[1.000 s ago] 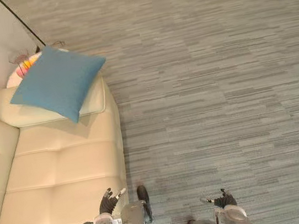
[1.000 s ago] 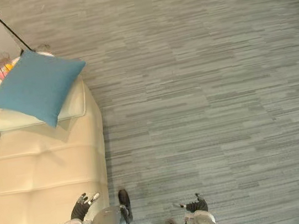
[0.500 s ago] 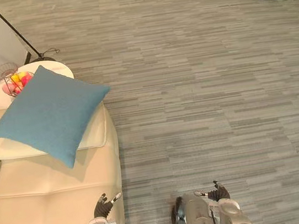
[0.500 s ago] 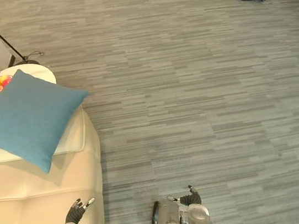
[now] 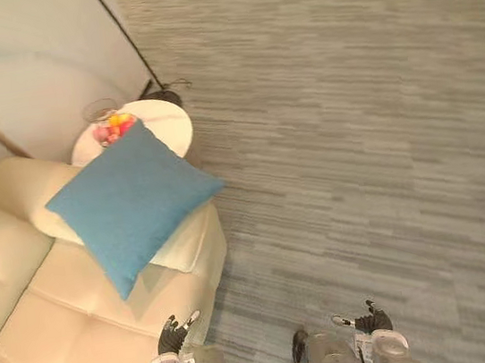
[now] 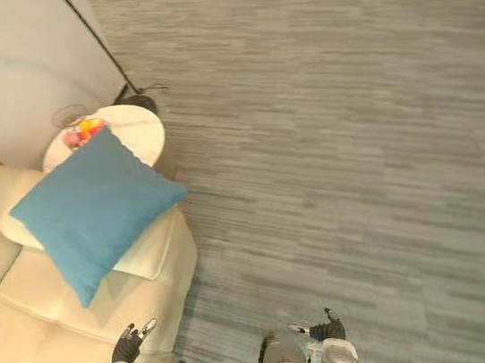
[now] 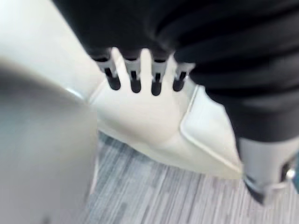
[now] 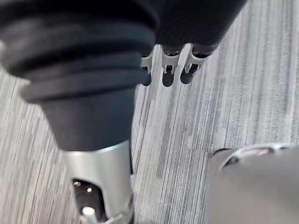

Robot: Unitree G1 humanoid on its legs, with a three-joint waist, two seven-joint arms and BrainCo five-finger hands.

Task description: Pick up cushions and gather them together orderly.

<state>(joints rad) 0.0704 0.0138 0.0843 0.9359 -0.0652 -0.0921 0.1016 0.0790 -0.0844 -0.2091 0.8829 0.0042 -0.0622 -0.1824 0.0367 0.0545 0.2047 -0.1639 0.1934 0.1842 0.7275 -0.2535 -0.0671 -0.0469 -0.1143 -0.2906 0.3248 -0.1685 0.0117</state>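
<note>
Cushion (image 5: 132, 201): blue, tilted on sofa (image 5: 59, 352) arm, corner overhanging.
Left hand (image 5: 171, 334): fingers spread, empty, over sofa edge.
Right hand (image 5: 369, 318): spread, empty, off sofa.
Risk: a one-sided nudge could tip cushion off sofa.

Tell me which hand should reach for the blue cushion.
Left, probably. The left hand hangs open over the sofa that carries the cushion; the right hand is out over the carpet, farther away.
</note>
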